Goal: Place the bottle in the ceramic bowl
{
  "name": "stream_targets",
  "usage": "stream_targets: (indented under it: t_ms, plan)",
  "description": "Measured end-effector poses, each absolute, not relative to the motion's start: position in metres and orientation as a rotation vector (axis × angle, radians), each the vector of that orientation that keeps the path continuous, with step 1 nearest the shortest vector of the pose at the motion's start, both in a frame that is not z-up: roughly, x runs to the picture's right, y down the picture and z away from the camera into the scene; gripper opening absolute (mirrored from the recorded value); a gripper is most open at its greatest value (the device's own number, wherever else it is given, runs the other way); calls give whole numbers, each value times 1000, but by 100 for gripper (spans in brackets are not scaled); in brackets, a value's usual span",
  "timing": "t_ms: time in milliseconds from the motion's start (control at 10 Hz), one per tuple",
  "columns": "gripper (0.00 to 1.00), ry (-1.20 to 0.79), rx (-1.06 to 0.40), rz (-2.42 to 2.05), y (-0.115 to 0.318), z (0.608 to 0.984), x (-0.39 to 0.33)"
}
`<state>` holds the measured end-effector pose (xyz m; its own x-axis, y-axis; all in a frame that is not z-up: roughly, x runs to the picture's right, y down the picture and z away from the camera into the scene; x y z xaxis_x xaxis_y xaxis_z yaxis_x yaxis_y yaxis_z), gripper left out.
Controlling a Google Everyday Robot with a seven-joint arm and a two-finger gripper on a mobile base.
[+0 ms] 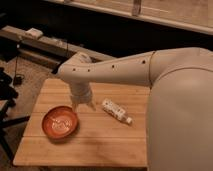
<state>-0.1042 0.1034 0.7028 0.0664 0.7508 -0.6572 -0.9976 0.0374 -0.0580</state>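
1. Robot arm (117,70): white, with a bulky shell filling the right side of the view. It reached leftward across the far part of the table, and its wrist turned downward.

2. Table (100,146): pale wooden slatted top, rectangular, standing on a dark floor. A low dark ledge ran behind it.

3. Ceramic bowl (46,125): round, shallow, orange-red glaze, with a paler mark inside. It sat upright on the left half of the table with nothing in it.

4. Gripper (83,106): it hung pointing down from the wrist, well above the tabletop, beside the bowl's far right rim and between bowl and bottle. Its two fingers stood apart and gripped nothing.

5. Bottle (116,111): small, white plastic, with a reddish-patterned label and a white cap. It lay on its side on the table, right of the gripper and near it. It was clear of the bowl, angled with the cap toward the near right.
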Motion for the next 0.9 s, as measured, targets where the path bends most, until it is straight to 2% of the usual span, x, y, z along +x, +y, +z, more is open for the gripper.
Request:
stream_targets:
  t_ms: [900]
  plan:
    - [65,527,-592,1440,104,703,-104]
